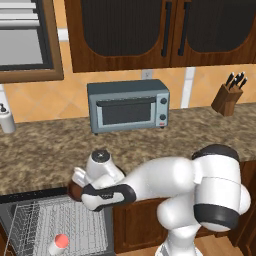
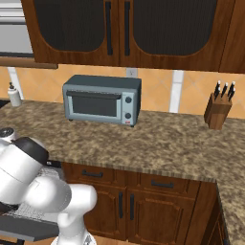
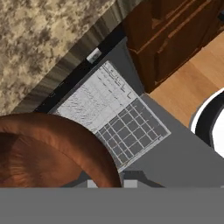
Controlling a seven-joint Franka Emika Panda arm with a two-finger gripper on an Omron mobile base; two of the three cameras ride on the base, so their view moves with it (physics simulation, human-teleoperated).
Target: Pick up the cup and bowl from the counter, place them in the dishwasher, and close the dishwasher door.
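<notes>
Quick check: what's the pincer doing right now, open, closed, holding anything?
Pincer: closed on the bowl, gripping its rim, held above the dishwasher's open wire rack.

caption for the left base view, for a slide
End effector carries the brown bowl over the open dishwasher rack, where the cup lies.

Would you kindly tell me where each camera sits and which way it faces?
Left base view: behind-left, facing toaster oven and counter; arm reaches left over the dishwasher rack, cup inside.
Right base view: behind-right, facing the same oven and knife block; arm lower left.
Hand view: looks down along the end effector at bowl above the rack.
</notes>
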